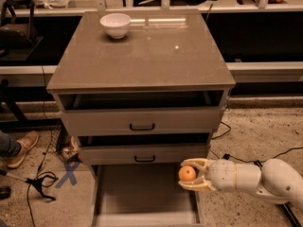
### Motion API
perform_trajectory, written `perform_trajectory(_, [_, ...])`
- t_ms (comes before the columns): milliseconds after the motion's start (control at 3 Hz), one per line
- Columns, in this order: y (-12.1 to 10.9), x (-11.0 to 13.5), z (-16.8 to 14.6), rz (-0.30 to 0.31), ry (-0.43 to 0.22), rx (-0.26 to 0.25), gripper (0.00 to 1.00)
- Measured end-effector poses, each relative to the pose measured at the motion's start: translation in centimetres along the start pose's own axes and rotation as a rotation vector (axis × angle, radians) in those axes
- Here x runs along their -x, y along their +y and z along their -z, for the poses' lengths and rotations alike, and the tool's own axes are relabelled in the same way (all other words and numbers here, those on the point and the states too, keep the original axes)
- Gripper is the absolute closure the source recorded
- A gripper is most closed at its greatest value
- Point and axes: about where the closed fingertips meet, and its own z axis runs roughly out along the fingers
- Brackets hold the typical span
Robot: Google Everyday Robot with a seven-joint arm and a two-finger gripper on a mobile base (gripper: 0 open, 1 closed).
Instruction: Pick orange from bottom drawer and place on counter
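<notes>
The end effector (189, 175) grips the orange (187, 173) over the right wall of the open bottom drawer (137, 190). Lifting toward the worktop (142, 56), it could knock the protruding middle drawer (109, 154) beside it, and the smooth, round fruit could slip free.

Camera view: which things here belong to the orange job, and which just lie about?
Job: orange, held in the gripper over the bottom drawer's right side; counter.
Lying about: white bowl on the counter; shoe and cables on the floor.
</notes>
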Motion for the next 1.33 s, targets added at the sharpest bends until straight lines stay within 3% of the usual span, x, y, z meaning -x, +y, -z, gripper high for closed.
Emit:
perform_trajectory(667, [-0.7,0.7,0.7,-0.002,-0.034,-0.007,1.00])
perform_trajectory(1333, [-6.1,9.3,9.4,0.066,-0.119,-0.106,1.00])
